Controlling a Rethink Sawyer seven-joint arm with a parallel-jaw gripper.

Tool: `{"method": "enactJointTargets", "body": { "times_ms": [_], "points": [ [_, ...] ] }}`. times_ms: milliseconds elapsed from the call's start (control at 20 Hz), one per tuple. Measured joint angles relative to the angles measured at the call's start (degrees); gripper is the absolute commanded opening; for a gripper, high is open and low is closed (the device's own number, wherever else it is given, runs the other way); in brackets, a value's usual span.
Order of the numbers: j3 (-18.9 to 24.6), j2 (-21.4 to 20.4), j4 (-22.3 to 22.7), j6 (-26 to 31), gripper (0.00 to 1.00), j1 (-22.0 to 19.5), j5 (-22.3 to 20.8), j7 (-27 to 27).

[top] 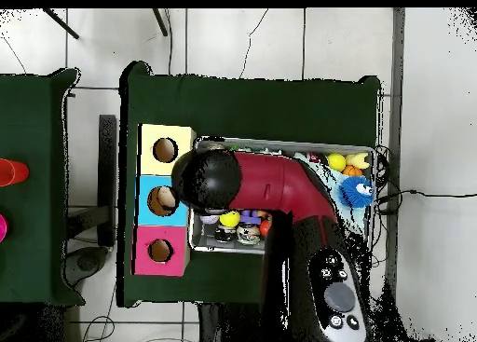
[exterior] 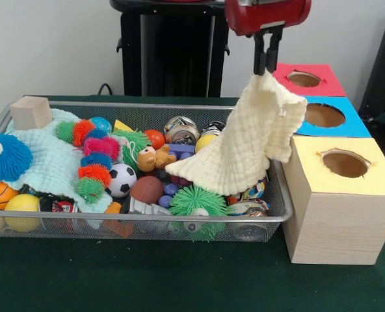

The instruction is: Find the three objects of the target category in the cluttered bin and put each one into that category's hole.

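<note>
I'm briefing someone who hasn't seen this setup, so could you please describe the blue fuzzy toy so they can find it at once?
Start at the wire mesh bin on the green table, and go to its end farthest from the three wooden boxes. There, on a pale mint cloth, lies the round blue fuzzy toy. Unlike the green spiky ball and smooth balls nearby, it is blue with a white googly eye.

Red and black arm (top: 279,194) extending across a wire bin (top: 368,154) on the green worktop (top: 252,101). Yellow (top: 166,149), blue (top: 160,200) and red (top: 158,251) boxes, each with a round hole, line the bin's left side. A blue fuzzy toy (top: 356,191) lies at the bin's right end.
</note>
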Motion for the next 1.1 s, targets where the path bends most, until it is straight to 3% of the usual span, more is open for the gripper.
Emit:
{"method": "enactJointTargets", "body": {
  "times_ms": [800, 850, 1100],
  "points": [
    [-0.05, 2.41, 0.02, -6.97, 0.0, -2.61, -0.01, 0.0],
    [-0.06, 2.4, 0.02, -6.97, 1.0, -2.63, -0.01, 0.0],
    [-0.06, 2.4, 0.02, -6.97, 1.0, -2.63, -0.01, 0.0]
  ]
}}
